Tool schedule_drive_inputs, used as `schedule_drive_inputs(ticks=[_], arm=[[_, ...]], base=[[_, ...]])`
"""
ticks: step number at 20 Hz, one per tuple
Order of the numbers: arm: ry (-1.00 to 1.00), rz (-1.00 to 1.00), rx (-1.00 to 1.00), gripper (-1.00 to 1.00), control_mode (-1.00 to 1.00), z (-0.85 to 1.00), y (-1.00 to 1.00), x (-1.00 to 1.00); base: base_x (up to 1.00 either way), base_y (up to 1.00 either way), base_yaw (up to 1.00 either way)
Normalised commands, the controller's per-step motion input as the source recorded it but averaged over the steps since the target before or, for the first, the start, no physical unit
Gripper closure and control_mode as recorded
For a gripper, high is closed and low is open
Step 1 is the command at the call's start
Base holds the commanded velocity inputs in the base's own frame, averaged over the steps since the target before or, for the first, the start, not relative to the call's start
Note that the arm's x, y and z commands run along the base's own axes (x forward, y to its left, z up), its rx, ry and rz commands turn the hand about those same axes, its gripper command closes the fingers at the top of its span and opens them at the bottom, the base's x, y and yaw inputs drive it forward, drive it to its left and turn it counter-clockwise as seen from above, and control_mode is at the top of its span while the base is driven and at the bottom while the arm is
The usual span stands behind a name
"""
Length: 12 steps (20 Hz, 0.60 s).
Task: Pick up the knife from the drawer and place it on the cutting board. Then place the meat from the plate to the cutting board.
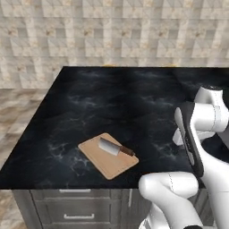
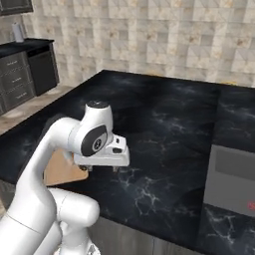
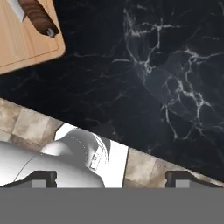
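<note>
Left base view: the cutting board (image 1: 108, 154) lies near the front edge of the black marble counter (image 1: 112, 103). The knife (image 1: 115, 148) rests on top of it, with a broad pale-grey blade and a dark reddish-brown handle pointing right. Below the counter edge, grey drawers (image 1: 76, 214) with slim silver bar handles are shut. The white arm rises at the right, well apart from the board.

Right base view: the end effector (image 2: 102, 169) hangs from the white hand above the counter, just right of the board, fingers pointing down; nothing sits between them. Only a tan corner of the board shows behind the arm here, and the knife is hidden. A pale grey sink basin (image 2: 233, 180) is set in the counter at far right.

Hand view: the two dark fingertips (image 3: 43, 178) stand at opposite sides of the frame, spread wide and empty. The board's corner and the knife's ribbed brown handle sit top left.
</note>
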Motion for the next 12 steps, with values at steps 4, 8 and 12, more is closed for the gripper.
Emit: schedule_drive_inputs(ticks=[4,8,12], arm=[[0.0,0.0,0.0,-1.0,1.0,0.0,0.0,0.0],[0.0,0.0,0.0,-1.0,1.0,0.0,0.0,0.0],[0.0,0.0,0.0,-1.0,1.0,0.0,0.0,0.0]], base=[[0.0,-1.0,-0.49],[0.0,-1.0,-0.53],[0.0,-1.0,-0.5]])
